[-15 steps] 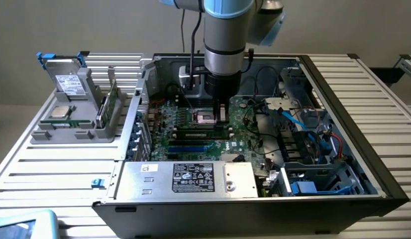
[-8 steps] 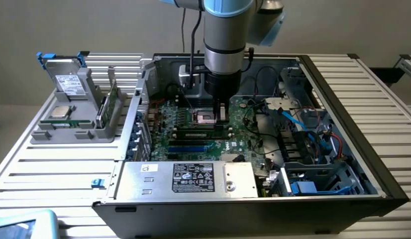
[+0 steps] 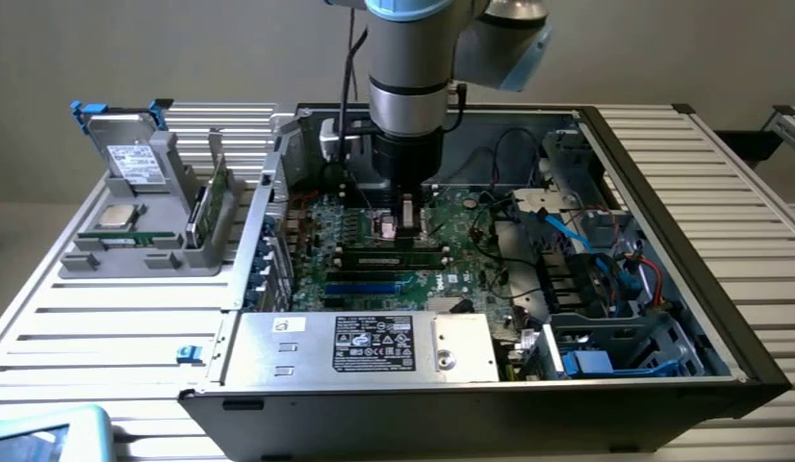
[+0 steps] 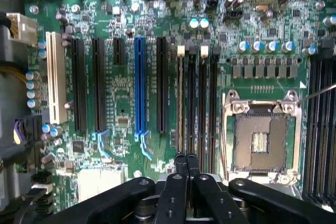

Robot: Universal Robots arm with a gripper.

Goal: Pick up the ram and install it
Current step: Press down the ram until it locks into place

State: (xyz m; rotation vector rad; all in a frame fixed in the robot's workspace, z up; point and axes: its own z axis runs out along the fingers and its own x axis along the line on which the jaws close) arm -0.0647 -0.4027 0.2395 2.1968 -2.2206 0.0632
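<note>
Looking at the exterior view, we find the claw (image 3: 395,229) low inside the open case (image 3: 705,241), right over the board. The ram (image 3: 395,258), as we read it, is the green stick with dark chips that lies along one of the slots, just beside the claw on the side nearer to the camera. Its long axis runs from the exterior view's left to the exterior view's right, in line with the slots. It looks seated there, but we cannot tell if it is pushed fully home.

In the wrist view the claw (image 4: 186,163) has its fingers pressed together, with nothing pinched between them. The tips stand over the middle stretch of the black slots (image 4: 202,103), which carry on beneath the claw. We cannot tell if the tips touch the ram or only hang just above it.

Another green board (image 3: 216,207) stands on its edge in the gray holder (image 3: 141,255) on the table (image 3: 102,327), well apart from the claw, toward the exterior view's left (it may be a second stick; we are not sure).
</note>
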